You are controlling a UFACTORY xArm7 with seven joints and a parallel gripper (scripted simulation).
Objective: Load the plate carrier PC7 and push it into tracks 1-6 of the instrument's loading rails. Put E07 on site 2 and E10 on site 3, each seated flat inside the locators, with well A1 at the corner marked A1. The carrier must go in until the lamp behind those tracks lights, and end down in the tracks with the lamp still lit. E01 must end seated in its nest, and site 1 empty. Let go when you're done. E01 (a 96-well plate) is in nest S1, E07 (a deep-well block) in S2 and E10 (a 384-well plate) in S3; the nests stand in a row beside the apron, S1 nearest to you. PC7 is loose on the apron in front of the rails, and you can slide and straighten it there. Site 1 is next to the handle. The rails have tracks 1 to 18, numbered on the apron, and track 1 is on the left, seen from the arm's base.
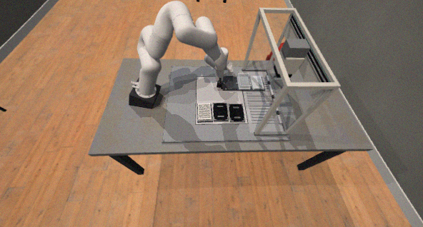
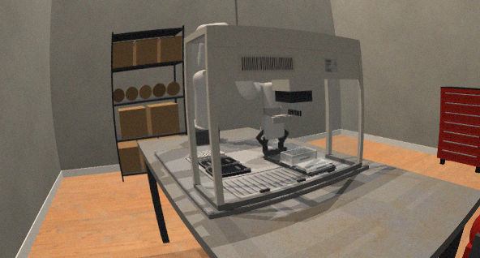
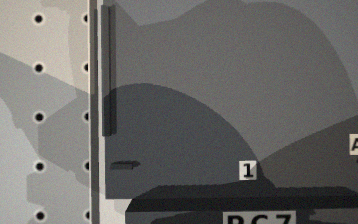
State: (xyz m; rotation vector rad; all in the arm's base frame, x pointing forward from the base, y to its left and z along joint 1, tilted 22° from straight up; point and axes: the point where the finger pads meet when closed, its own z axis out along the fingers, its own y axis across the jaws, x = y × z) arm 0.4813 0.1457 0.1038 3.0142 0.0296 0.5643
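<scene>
PC7 carrier [image 1: 230, 83] dark grey, white labels; beside it apron [image 3: 10, 100] pale grey w/ black dot grid; E01 [image 1: 204, 111] white, dotted.
</scene>
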